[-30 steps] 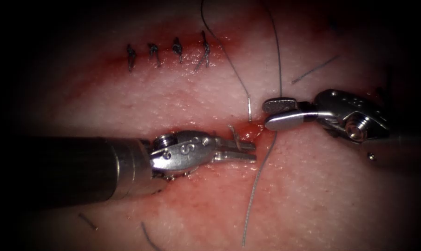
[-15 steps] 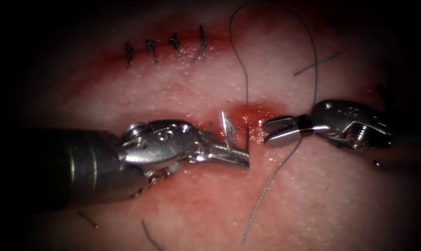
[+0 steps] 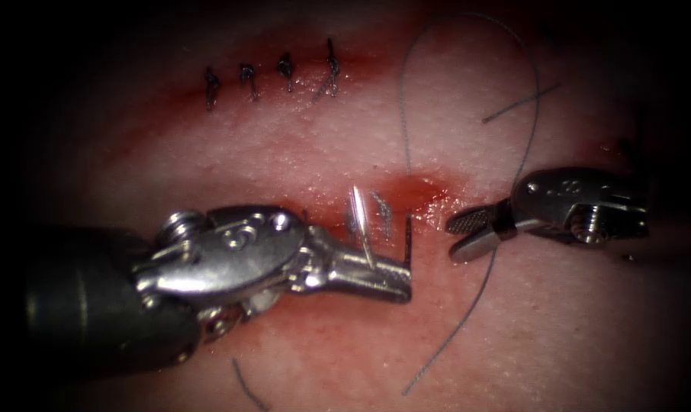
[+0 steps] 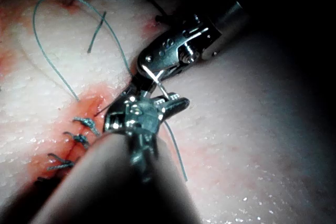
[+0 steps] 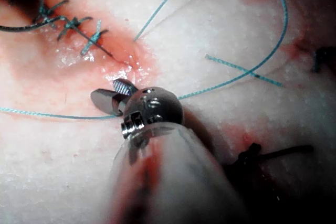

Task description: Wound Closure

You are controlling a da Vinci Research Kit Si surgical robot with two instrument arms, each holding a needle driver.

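The needle [image 3: 364, 229] is grasped near mid-curve in the left claw [image 3: 395, 278], just left of the red, unclosed end of the cut [image 3: 418, 187]; it stands upright across the jaws and clear of the tissue [image 3: 559, 336]. The right claw [image 3: 467, 233] is released and holds nothing, set just to the right of the needle, with the thread [image 3: 467, 313] trailing between them. 4 stitches [image 3: 269, 80] are seen up and to the left. Over the last second the left claw has been drawn leftward with the needle.

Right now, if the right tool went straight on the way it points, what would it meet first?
Probably the needle held in the left tool, with the red fluid at the cut between; the right tool is open and empty. Depth is unclear.
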